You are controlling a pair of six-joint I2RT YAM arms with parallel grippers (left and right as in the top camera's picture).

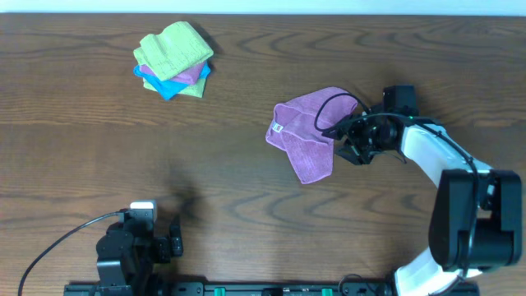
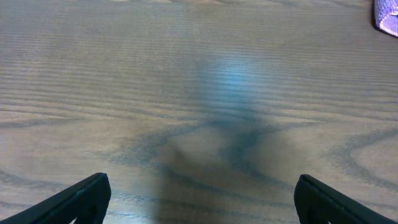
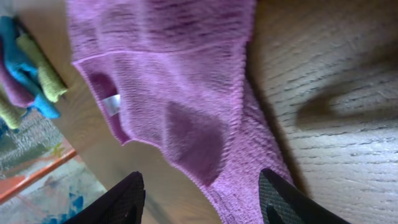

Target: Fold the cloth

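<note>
Cloth, purple, lies rumpled just ahead of the right claw, whose fingers stand about half apart, gripping nothing. Soft, light and limp, it should sag when lifted; I'd pinch a hemmed corner. Left claw gapes empty, well away.

Overhead cam looks straight down on the whole table. Left wrist cam sits low over bare wood. Right wrist cam's super close on the purple cloth, and overhead sees it too.
</note>
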